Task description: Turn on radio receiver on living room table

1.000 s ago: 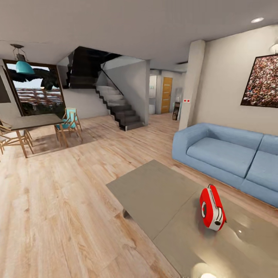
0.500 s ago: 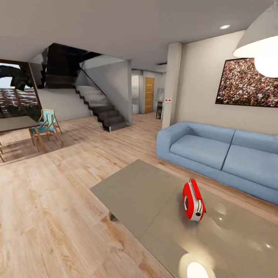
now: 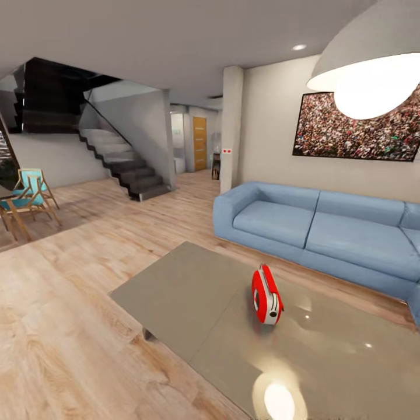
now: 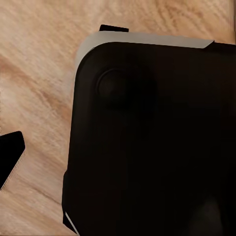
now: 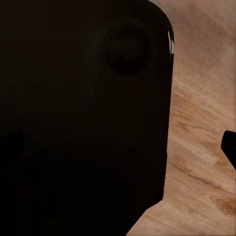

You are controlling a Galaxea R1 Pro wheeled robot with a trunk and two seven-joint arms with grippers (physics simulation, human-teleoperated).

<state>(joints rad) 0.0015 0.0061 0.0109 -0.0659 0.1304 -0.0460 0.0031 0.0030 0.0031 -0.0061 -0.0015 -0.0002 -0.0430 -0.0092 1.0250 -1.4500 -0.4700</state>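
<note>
the radio receiver (image 3: 267,295) stands upright on the table (image 3: 175,291), near the middle of its glossy grey top and just past the seam, with the blue sofa (image 3: 315,224) behind the table in the living room. both wrist views show a dark robot body (image 4: 152,142) over wood plank floor (image 4: 39,73); whether either gripper's fingers are apart or together, i cannot tell.

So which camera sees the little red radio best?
The head view: the red radio stands upright in plain sight on the grey table. Both wrist views give a dark robot part over wood floor, nothing of the radio.
</note>
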